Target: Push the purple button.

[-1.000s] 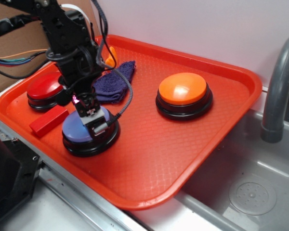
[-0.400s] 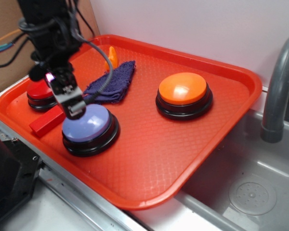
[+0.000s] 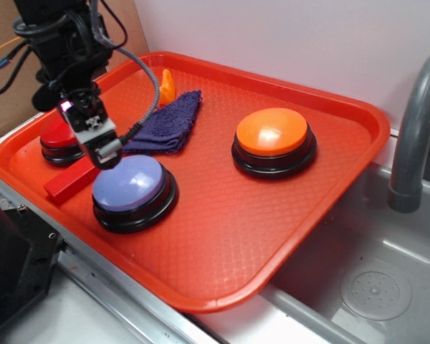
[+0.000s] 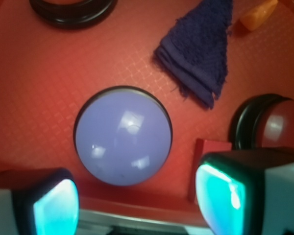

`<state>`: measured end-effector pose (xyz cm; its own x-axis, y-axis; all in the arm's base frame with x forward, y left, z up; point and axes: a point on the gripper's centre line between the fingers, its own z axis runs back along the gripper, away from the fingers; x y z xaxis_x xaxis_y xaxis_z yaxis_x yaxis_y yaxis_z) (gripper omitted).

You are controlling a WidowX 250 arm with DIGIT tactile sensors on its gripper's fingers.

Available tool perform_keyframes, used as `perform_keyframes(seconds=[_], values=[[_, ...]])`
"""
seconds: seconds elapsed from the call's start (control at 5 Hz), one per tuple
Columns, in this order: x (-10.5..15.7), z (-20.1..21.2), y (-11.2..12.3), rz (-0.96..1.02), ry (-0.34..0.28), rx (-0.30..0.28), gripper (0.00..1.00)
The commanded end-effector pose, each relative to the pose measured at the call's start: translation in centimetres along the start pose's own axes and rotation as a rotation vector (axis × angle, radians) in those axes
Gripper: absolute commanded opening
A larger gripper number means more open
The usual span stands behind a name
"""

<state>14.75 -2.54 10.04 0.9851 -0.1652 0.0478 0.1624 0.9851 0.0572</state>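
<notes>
Your gripper (image 3: 100, 149) hovers just above the purple button's (image 3: 129, 183) back-left edge, fingers (image 4: 54, 208) apart, gripping nothing. Button sits front-left on the red tray (image 3: 222, 236), beside the red block (image 3: 72, 180).

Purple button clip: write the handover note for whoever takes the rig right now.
Gripper: open, holding nothing, raised above the tray, off the upper left edge of the purple button. A second ago it was down on the dome; it has since lifted away.
Purple button: front left of the tray, upright, with the red block to its left and the dark blue cloth behind.
Done: apparently one press.
Left: confirm that it registered; otherwise press again.
</notes>
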Motion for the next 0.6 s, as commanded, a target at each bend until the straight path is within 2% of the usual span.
perform_keyframes(seconds=[0.0, 0.4], values=[[1.2, 1.6, 1.0, -0.001, -0.045, 0.024, 1.0], [1.7, 2.7, 1.2, 0.023, -0.05, -0.029, 1.0]])
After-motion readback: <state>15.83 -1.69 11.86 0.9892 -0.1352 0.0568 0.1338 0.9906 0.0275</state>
